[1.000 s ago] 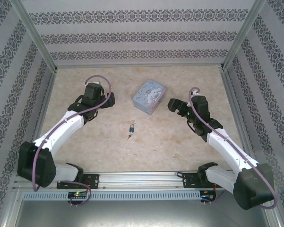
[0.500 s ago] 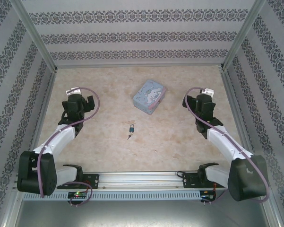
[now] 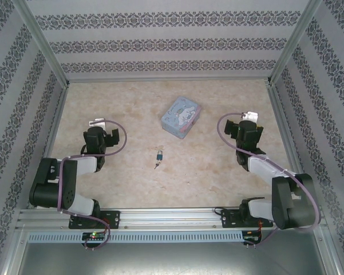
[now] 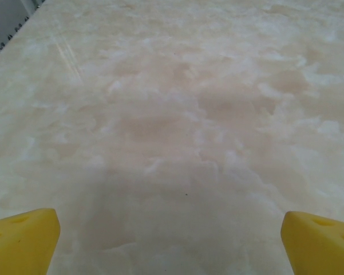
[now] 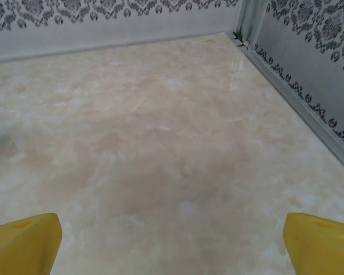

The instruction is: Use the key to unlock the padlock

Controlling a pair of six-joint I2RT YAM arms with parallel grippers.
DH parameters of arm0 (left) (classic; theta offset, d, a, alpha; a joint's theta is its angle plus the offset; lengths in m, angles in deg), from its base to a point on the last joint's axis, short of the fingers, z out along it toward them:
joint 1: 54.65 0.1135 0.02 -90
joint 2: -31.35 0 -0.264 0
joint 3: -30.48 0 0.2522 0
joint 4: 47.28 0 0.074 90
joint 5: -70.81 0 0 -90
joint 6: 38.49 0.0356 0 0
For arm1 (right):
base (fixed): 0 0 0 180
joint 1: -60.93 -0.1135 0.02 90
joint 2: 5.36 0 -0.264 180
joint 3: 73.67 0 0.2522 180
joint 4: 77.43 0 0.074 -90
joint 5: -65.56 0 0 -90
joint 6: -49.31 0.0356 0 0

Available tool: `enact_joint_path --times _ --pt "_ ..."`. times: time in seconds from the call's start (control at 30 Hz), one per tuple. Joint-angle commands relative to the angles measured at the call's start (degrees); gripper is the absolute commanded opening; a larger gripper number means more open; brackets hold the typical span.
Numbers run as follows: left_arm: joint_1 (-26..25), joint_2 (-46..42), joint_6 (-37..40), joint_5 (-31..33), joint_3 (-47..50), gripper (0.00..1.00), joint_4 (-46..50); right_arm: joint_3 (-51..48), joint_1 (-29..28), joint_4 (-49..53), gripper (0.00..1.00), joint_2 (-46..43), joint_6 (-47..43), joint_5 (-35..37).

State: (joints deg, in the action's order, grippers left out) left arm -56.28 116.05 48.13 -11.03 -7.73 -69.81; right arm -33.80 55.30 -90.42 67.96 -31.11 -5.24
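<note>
The tiny blue-teal padlock (image 3: 159, 155) lies on the marbled table (image 3: 131, 103) near the middle, its thin shackle pointing away from the arms. The slim dark key (image 3: 156, 165) lies just in front of it, touching or nearly touching its near end. My left gripper (image 3: 97, 133) sits folded back well to the left of the padlock. It is open, and its yellow fingertips (image 4: 23, 240) stand wide apart over bare table. My right gripper (image 3: 244, 127) sits folded back far to the right. It is open too, its yellow fingertips (image 5: 23, 243) spread with nothing between them.
A light-blue rectangular cartoon tin (image 3: 182, 117) lies behind the padlock, slightly right of centre. Patterned walls with metal frame posts (image 5: 247, 20) enclose the table on three sides. An aluminium rail (image 3: 172, 216) carries both arm bases at the near edge.
Both arms have folded back toward their bases, and the grippers have drawn outward, away from the centre. The padlock, key and tin have not moved.
</note>
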Motion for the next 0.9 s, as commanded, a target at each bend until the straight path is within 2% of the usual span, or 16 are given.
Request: enact_joint_path --times 0.0,0.17,0.33,0.37,0.43,0.47,0.53,0.7,0.87 --pt "0.7 3.0 1.2 -1.5 0.0 0.99 -8.6 -4.7 1.1 -12.3 0.98 1.5 -3.2 -2.6" --pt "0.8 4.8 2.3 -4.2 1.1 0.99 -12.3 -5.5 1.2 -17.1 0.98 2.8 -8.3 -8.0" --pt "0.8 4.8 2.4 -4.3 1.0 0.99 -11.9 -10.6 1.2 -38.9 0.98 15.1 -10.1 -10.6" --pt "0.8 4.7 2.3 -4.3 0.9 0.99 -11.7 -10.2 1.1 -40.1 0.98 16.1 -10.6 -11.7" --pt "0.8 4.9 2.4 -4.6 0.9 0.99 -11.7 -6.8 1.5 -26.9 0.98 12.9 -10.3 -13.2" --pt "0.9 4.9 2.4 -4.8 0.8 0.99 -11.6 -4.5 3.0 -25.6 0.98 13.4 -9.5 -15.9" --pt "1.0 4.9 2.3 -4.9 0.7 0.99 -11.6 -4.4 5.5 -27.3 0.98 14.4 -7.0 -18.8" --pt "1.1 4.9 2.3 -5.0 0.7 0.99 -11.5 -4.1 5.5 -26.1 0.98 14.0 -7.1 -18.9" --pt "1.1 4.9 2.3 -5.1 0.8 0.99 -11.6 -4.9 3.3 -26.9 0.98 13.5 -9.1 -15.1"
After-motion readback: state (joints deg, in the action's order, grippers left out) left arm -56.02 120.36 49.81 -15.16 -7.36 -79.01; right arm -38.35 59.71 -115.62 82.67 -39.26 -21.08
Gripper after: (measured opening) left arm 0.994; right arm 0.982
